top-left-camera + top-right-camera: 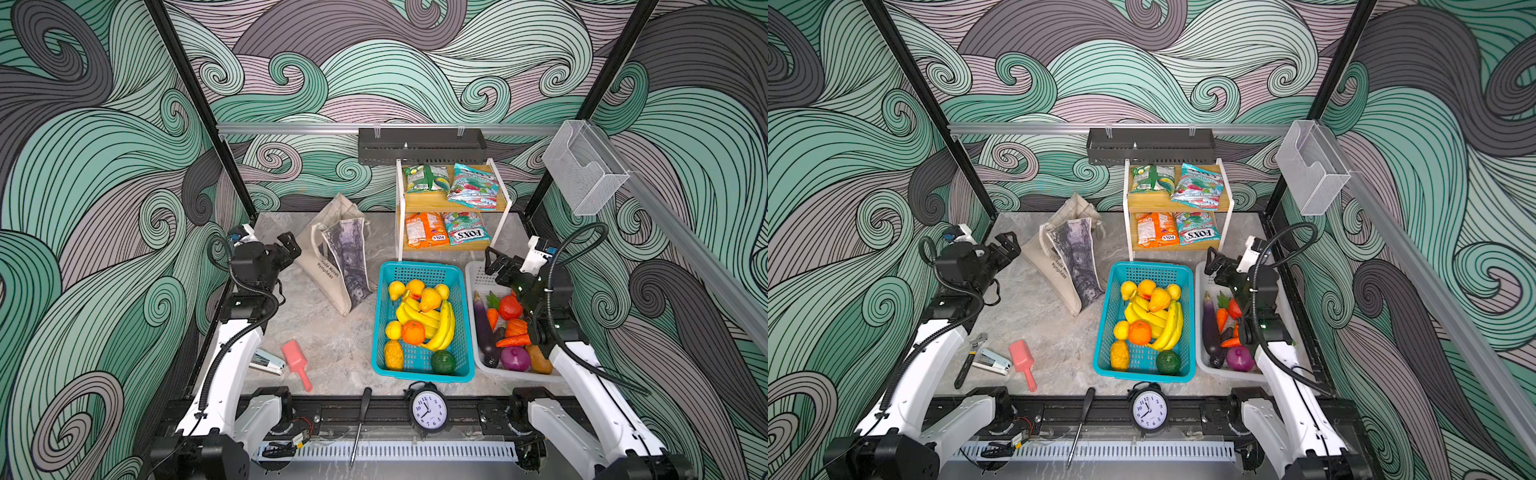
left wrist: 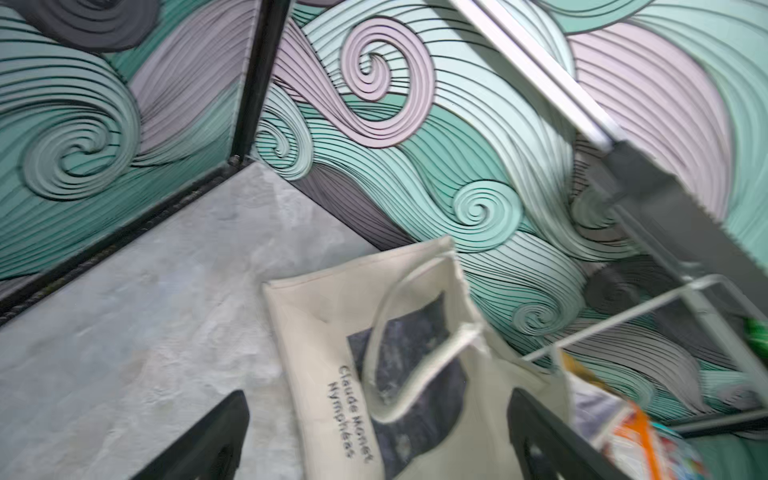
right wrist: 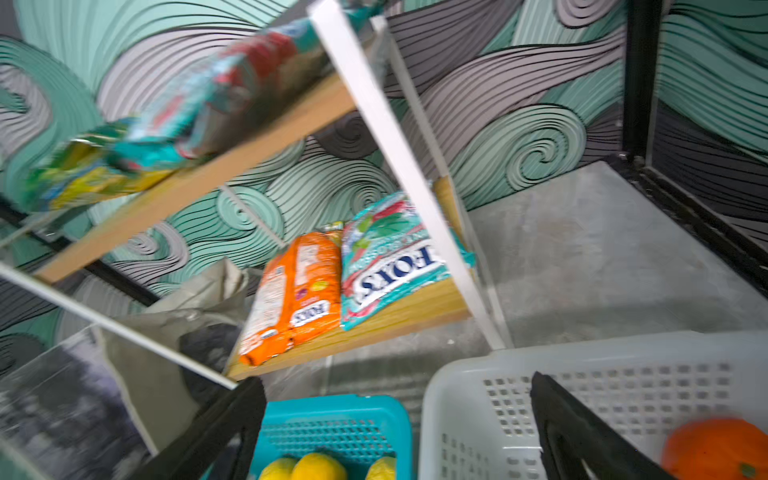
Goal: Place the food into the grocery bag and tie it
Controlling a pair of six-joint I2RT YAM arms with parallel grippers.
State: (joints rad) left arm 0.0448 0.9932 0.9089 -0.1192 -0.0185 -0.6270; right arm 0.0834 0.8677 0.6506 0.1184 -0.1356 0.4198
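Beige canvas tote point(image 1: 332, 257) with cream handles and grey-purple print, shown slumped on the grey marbled bench point(image 1: 328, 345) between the left gripper point(image 1: 290, 245) and the teal plastic mesh basket point(image 1: 419, 274), in which yellow bananas point(image 1: 440, 328) are held. The right gripper point(image 1: 493, 262) is held over the far end of the white mesh basket point(image 1: 478, 278). Both pairs of fingers point(image 2: 208, 444) are spread wide, nothing being gripped. Glossy snack packets point(image 1: 473, 191) are stored on the wooden shelf point(image 1: 430, 200).

Pincer point(image 3: 397, 382) wide apart; teal basket point(image 3: 332, 402) beside white basket point(image 3: 582, 357); orange packet point(image 3: 291, 291) on shelf point(image 3: 374, 330).
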